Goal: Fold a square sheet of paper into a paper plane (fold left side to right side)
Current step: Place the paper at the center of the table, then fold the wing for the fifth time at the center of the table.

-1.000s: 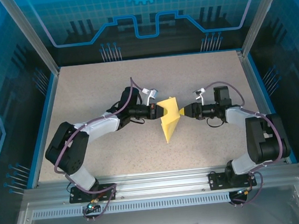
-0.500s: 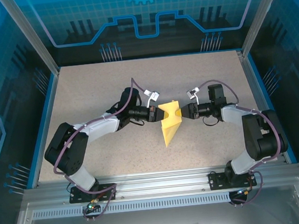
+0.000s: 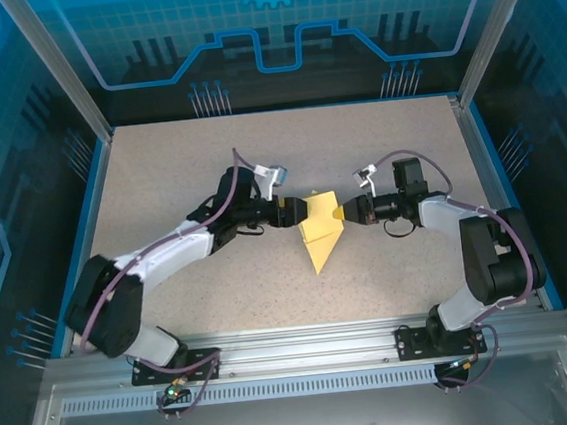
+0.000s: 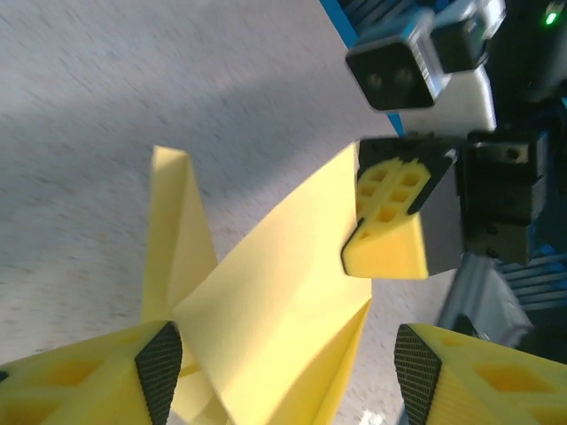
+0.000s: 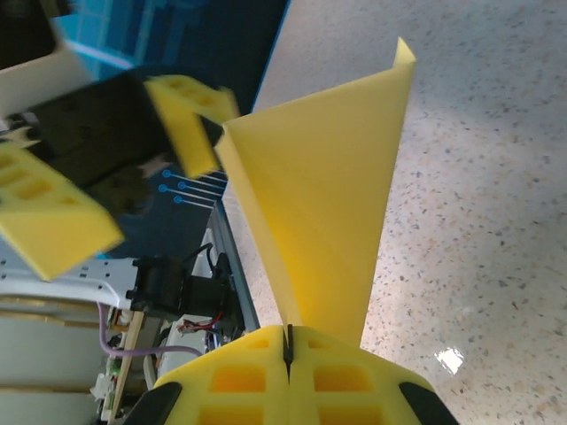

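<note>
The square sheet of paper [image 3: 317,237] is pale yellow and folded into a pointed wedge. It stands up off the table between my two grippers, tip toward the near edge. My right gripper [image 3: 342,211] is shut on the paper's right corner; in the right wrist view its jaws [image 5: 288,341] pinch the paper [image 5: 328,195] with no gap. My left gripper [image 3: 299,209] is open at the paper's left side. In the left wrist view the left gripper [image 4: 288,367] has its pads apart, and the paper [image 4: 266,310] lies loose between them.
The speckled tabletop [image 3: 208,159] is bounded by a blue rim [image 3: 84,222] and aluminium posts. A metal rail [image 3: 296,342] holds both arm bases at the near edge.
My right gripper moved in and shut on the paper's right corner. My left gripper, which held the paper, opened and let it go. The paper shifted slightly left.
</note>
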`<act>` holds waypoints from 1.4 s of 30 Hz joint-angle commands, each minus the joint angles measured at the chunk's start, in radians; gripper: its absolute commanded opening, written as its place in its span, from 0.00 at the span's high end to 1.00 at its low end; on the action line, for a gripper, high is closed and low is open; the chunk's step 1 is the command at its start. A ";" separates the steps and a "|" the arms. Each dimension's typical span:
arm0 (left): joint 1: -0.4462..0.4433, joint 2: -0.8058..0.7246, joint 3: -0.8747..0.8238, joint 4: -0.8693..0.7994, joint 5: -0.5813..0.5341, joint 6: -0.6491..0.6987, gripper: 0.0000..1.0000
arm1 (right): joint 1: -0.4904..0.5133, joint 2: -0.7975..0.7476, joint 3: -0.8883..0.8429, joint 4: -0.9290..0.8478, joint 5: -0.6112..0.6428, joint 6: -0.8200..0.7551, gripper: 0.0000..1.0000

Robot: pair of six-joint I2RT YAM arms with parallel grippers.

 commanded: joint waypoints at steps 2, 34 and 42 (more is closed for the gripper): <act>-0.081 -0.117 -0.017 -0.133 -0.287 0.072 0.30 | 0.025 0.047 0.048 -0.107 0.101 0.088 1.00; -0.543 0.475 0.431 -0.608 -0.900 0.014 0.35 | 0.031 0.247 0.080 -0.081 0.302 0.294 0.99; -0.543 0.534 0.494 -0.719 -0.956 -0.010 0.36 | 0.031 0.262 0.082 -0.075 0.305 0.303 0.99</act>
